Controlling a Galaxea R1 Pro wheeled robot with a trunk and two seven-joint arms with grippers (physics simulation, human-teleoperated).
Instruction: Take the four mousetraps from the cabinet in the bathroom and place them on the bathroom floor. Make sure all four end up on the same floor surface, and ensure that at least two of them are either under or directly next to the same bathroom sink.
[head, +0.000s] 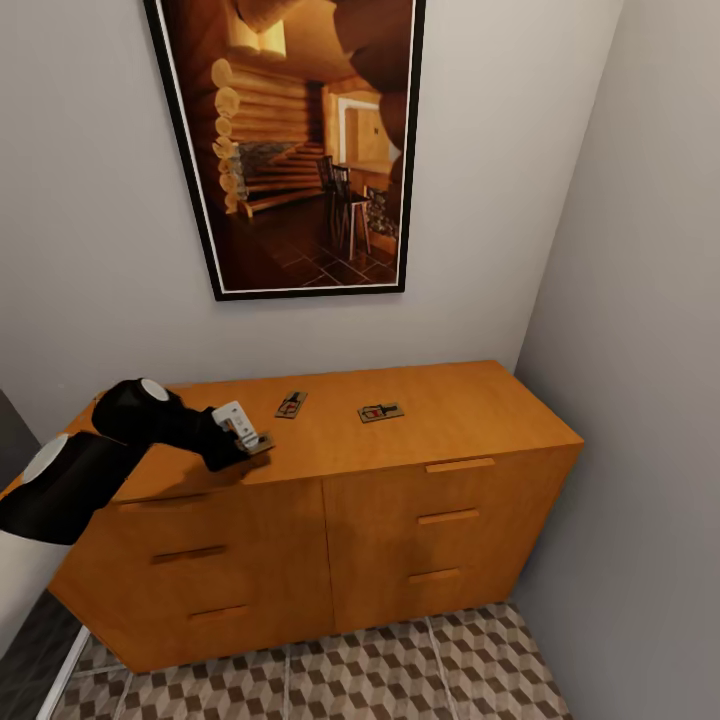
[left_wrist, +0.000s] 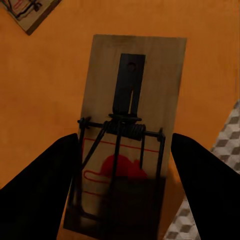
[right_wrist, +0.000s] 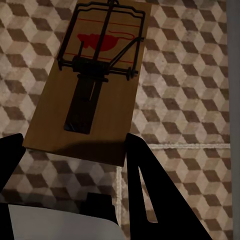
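We see the left gripper (head: 250, 437) straddling one mousetrap (head: 262, 443); another mousetrap (left_wrist: 31, 13) is cropped.

A large black-framed picture (head: 300, 140) of a log-cabin interior hangs on the pale grey wall (head: 90, 230). A second grey wall (head: 640, 330) meets it right of the picture, forming a corner.

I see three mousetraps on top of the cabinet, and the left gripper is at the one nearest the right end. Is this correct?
Not quite. The head view shows three mousetraps on the cabinet, but the left gripper is at the leftmost mousetrap, just left of the cabinet's middle. The other two mousetraps lie further right, untouched.
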